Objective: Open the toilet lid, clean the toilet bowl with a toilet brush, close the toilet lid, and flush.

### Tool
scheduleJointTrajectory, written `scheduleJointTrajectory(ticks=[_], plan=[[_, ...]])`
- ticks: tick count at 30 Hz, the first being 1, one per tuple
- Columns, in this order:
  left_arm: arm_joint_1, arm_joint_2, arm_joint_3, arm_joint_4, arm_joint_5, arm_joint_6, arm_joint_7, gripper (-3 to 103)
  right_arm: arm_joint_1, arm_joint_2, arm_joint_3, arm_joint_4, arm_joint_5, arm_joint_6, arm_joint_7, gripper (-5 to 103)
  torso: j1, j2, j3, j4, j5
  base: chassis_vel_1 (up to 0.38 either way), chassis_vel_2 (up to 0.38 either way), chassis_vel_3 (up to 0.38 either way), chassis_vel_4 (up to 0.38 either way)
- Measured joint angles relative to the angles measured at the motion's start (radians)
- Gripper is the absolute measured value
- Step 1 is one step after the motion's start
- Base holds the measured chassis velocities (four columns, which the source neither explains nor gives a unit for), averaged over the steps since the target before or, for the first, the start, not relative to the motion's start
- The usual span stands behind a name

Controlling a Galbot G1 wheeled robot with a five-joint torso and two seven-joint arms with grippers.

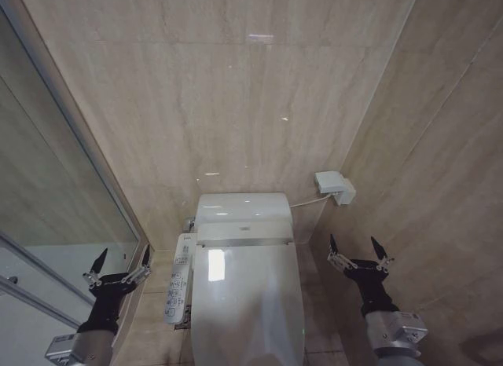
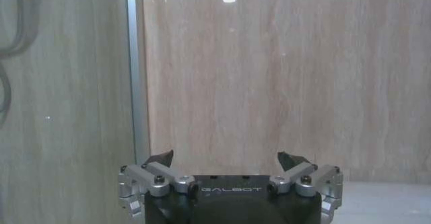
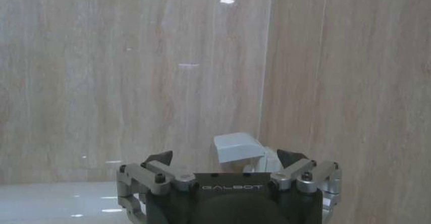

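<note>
Waiting: both arms are held up, one on each side of the toilet.
Toilet lid (image 1: 245,307): shut flat, low in the middle, under the tank.
Left gripper (image 1: 119,262): jaws wide apart, holding nothing, beside the glass wall.
Right gripper (image 1: 358,252): jaws wide apart, holding nothing, near the white wall box (image 1: 334,185).
Control panel (image 1: 178,278): on the toilet's left side.

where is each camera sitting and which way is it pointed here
Head view: high on the robot, looking down at the closed toilet lid against the tiled wall; left pincer and right pincer flank it, both open.
Left wrist view: behind the left pincer, facing the wall beside a metal frame strip.
Right wrist view: behind the right pincer, facing the corner and a white wall box.
Shared: the white wall box appears in head and right wrist views.
</note>
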Motion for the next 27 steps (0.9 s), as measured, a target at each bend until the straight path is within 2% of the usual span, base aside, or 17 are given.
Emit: scheduleJointTrajectory(ticks=[6, 27], plan=[[0.011, -0.008, -0.010, -0.029, 0.000, -0.016, 0.018, 100, 0.000, 0.000, 0.000, 0.000, 0.000, 0.000, 0.000, 100, 0.000, 0.000, 0.000, -0.0001, 0.0000, 0.000, 0.000, 0.000, 0.000], [0.018, -0.024, 0.018, -0.031, 0.023, -0.034, 0.021, 100, 0.000, 0.000, 0.000, 0.000, 0.000, 0.000, 0.000, 100, 0.000, 0.000, 0.000, -0.0001, 0.0000, 0.000, 0.000, 0.000, 0.000]])
